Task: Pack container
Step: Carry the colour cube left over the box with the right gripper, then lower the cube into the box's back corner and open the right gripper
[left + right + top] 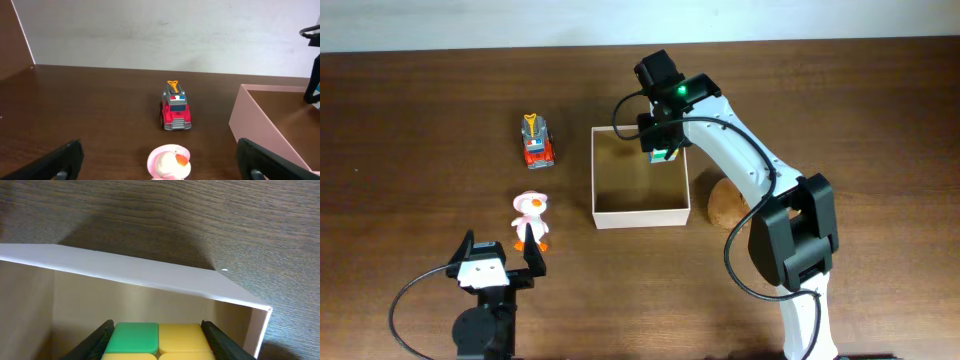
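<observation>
The container (640,217) is a shallow white-walled box with a tan floor at the table's middle. Its far wall (140,272) fills the right wrist view, and its pinkish-looking corner (255,117) shows at the right of the left wrist view. My right gripper (662,150) hangs over the box's far right corner, shut on a puzzle cube (155,335) with green and yellow tiles. My left gripper (501,247) stands open near the front edge. A pink and white duck toy (530,220) stands just ahead of it, between the fingers' line (169,161).
A red and grey fire truck toy (537,141) stands left of the box, also seen in the left wrist view (175,109). A brown rounded object (725,203) lies right of the box, under the right arm.
</observation>
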### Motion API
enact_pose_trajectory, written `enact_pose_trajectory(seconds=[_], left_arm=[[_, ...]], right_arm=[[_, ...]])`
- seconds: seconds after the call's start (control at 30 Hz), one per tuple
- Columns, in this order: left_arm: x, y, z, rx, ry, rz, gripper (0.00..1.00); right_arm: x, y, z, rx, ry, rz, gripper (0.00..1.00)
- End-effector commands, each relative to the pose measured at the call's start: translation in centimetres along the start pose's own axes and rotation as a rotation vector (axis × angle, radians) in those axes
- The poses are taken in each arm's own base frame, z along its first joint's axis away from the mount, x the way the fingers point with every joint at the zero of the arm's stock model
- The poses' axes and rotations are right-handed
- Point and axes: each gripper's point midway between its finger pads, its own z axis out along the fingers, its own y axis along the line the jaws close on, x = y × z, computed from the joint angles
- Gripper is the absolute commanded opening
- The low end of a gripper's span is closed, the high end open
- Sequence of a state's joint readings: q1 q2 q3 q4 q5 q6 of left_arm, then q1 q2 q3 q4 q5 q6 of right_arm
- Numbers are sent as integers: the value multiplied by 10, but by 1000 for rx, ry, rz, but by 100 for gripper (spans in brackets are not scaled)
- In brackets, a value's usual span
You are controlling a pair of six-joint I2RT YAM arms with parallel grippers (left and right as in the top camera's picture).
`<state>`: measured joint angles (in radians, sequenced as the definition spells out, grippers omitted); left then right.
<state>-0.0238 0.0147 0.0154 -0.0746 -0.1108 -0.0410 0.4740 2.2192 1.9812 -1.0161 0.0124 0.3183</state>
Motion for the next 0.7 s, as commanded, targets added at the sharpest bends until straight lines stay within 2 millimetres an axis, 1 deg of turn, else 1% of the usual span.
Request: enact_pose_trajectory(seconds=[0.0, 0.2, 0.27, 0.67], left_arm=[[1, 0, 0, 5, -4, 19, 99], [1, 0, 0, 5, -4, 19, 99], [1, 0, 0, 5, -4, 19, 99], [1, 0, 0, 5, -4, 19, 99]], right_arm=[[1, -2, 2, 33, -6, 3, 52], [1, -4, 6, 46, -7, 3, 52], [1, -4, 8, 48, -4, 3, 57], [3, -5, 17, 53, 9, 2, 57]])
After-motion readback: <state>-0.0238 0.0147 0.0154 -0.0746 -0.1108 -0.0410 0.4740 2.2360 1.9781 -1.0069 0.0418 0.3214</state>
